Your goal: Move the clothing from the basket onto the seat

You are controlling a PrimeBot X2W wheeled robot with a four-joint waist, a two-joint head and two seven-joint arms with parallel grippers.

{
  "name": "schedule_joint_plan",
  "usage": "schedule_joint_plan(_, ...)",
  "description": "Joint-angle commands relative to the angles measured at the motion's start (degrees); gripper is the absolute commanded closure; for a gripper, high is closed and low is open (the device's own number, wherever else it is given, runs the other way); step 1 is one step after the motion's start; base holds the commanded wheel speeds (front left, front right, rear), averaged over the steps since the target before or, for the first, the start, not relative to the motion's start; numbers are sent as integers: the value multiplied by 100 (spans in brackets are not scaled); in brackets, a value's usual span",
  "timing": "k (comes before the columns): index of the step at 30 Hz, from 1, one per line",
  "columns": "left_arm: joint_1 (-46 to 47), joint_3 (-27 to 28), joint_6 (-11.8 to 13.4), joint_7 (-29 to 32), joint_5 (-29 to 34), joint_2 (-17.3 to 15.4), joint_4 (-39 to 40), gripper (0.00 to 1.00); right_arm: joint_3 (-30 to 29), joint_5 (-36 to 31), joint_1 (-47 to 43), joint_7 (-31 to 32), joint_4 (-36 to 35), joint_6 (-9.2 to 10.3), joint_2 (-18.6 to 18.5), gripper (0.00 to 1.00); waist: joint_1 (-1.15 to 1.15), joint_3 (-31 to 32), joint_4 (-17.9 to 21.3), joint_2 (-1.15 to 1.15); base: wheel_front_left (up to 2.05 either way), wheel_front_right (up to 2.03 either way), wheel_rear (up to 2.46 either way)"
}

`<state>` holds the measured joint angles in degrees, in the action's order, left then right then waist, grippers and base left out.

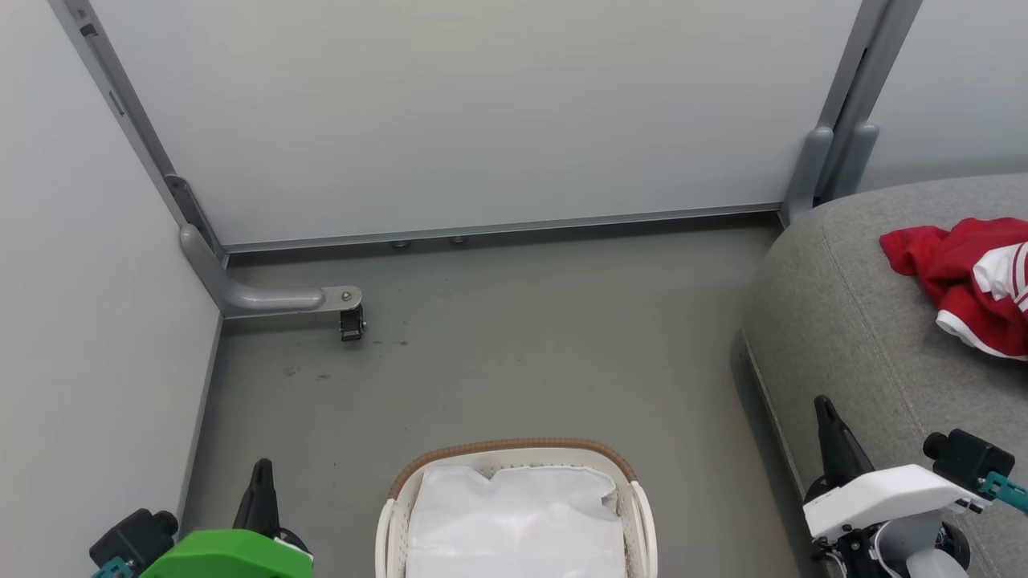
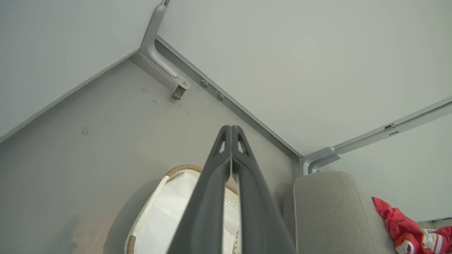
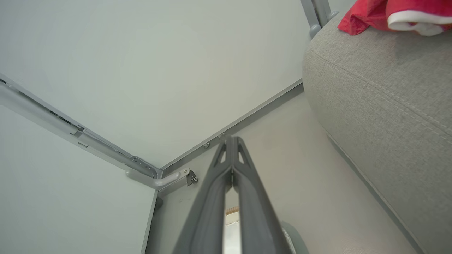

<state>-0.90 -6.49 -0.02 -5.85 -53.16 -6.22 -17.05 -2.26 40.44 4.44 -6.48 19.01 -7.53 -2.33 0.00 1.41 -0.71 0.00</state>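
Red clothing [image 1: 968, 277] with white trim and stripes lies bunched on the grey seat [image 1: 867, 337] at the right; it also appears as red clothing [image 2: 409, 229] and red clothing [image 3: 385, 14] on the seat [image 3: 381, 88]. The white basket [image 1: 634, 502] with a brown rim stands on the floor at bottom centre, with a white cloth liner [image 1: 514, 522] inside it. My left gripper [image 1: 261, 470] is shut and holds nothing, left of the basket. My right gripper [image 1: 823, 405] is shut and holds nothing, at the seat's left edge.
Pale partition walls close off the back and left, with a grey foot and caster [image 1: 351, 321] on the floor at the left corner. A grey post [image 1: 827, 168] stands behind the seat. Grey floor [image 1: 522, 353] lies between the basket and the back wall.
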Motion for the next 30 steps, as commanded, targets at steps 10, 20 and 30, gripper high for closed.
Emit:
schedule_joint_plan(10, 277, 259, -153, 209, -690, 50, 124, 100, -92, 924, 149, 233, -167, 3, -42, 100, 0, -18, 8, 0, 0, 0, 0)
schedule_joint_plan(20, 362, 436, -254, 377, -1218, 92, 158, 100, -150, 1625, 161, 410, -226, 3, -47, 100, 0, -35, 16, 0, 0, 0, 0)
schedule_joint_plan(30, 431, 597, -346, 535, -1706, 137, 182, 100, -201, 2266, 164, 571, -280, 4, -51, 100, 0, -52, 23, 0, 0, 0, 0)
